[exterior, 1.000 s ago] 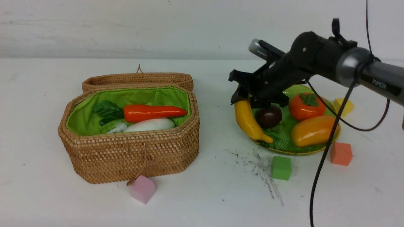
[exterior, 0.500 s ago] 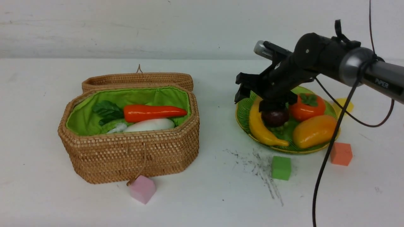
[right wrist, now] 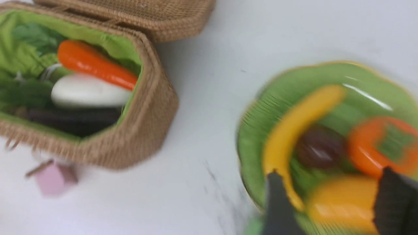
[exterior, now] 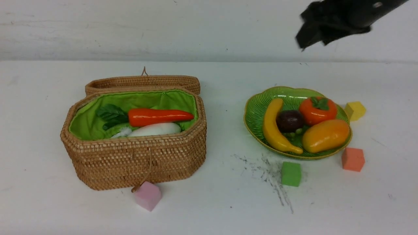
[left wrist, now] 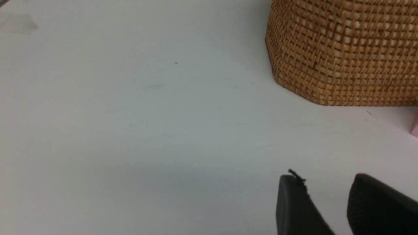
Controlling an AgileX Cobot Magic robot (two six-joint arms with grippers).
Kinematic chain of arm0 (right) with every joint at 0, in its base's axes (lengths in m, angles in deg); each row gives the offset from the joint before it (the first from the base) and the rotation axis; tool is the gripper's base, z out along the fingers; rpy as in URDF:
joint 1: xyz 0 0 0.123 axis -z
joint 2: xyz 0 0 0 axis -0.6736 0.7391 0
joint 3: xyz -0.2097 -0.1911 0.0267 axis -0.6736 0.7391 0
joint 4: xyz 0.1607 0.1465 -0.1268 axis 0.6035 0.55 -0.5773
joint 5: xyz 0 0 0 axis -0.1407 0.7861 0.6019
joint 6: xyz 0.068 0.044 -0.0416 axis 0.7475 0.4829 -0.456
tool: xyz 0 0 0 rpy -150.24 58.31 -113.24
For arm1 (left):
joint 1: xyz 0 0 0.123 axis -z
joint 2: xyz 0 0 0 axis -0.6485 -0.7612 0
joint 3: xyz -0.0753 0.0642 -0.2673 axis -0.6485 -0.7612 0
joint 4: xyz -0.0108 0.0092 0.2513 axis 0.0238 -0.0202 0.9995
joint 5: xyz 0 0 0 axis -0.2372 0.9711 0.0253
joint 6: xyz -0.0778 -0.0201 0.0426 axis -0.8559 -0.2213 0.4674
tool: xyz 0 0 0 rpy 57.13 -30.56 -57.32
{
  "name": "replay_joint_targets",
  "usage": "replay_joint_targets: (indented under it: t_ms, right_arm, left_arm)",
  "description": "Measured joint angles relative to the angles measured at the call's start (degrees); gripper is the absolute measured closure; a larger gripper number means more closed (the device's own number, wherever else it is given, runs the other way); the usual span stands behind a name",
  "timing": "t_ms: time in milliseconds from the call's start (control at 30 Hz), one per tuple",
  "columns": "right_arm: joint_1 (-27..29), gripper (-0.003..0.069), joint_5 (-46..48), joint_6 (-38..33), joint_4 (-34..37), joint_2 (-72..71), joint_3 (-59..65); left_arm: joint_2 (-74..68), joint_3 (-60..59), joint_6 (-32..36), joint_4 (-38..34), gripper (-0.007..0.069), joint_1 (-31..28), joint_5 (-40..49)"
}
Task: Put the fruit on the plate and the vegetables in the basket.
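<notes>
— Sitting on the plate (exterior: 258,107): banana (exterior: 276,130), mangosteen (exterior: 289,120), persimmon (exterior: 317,110), mango (exterior: 325,135). Vegetables fill the basket (exterior: 137,163), well apart from it.

— Grippers?

— Right gripper (right wrist: 333,202) hangs above the plate, released, empty. Left gripper (left wrist: 329,202) beside the basket, parted, empty. Sorting looks finished; next, likely just retreat.

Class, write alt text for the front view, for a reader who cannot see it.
A green plate holds a banana, mangosteen, persimmon and mango. To its left an open woven basket holds a carrot and white radish. The right end effector hangs blurred above the plate.
</notes>
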Motion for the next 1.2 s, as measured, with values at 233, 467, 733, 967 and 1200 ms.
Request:
replay_joint_targets:
  t_ms: [233, 467, 733, 967, 1200]
  right_arm:
    - [0.0, 0.0615, -2.9, 6.9, -3.6, -22.6, 25.9]
    - [0.0, 0.0667, -23.2, 7.6, -3.6, -43.7, 54.5]
    - [0.0, 0.0666, -32.0, 7.8, -1.0, -70.9, 71.6]
    - [0.0, 0.0665, -37.4, 7.5, 5.2, -92.7, 77.2]
    - [0.0, 0.0665, -35.2, 3.3, -4.3, -89.7, 78.3]
  left_arm:
    - [0.0, 0.0, 0.0, 0.0, 0.0386, 0.0, 0.0]
    - [0.0, 0.0, 0.0, 0.0, 0.0386, 0.0, 0.0]
    - [0.0, 0.0, 0.0, 0.0, 0.0386, 0.0, 0.0]
    - [0.0, 0.0, 0.0, 0.0, 0.0386, 0.0, -0.1]
    - [0.0, 0.0, 0.0, 0.0, 0.0386, -0.1, -0.1]
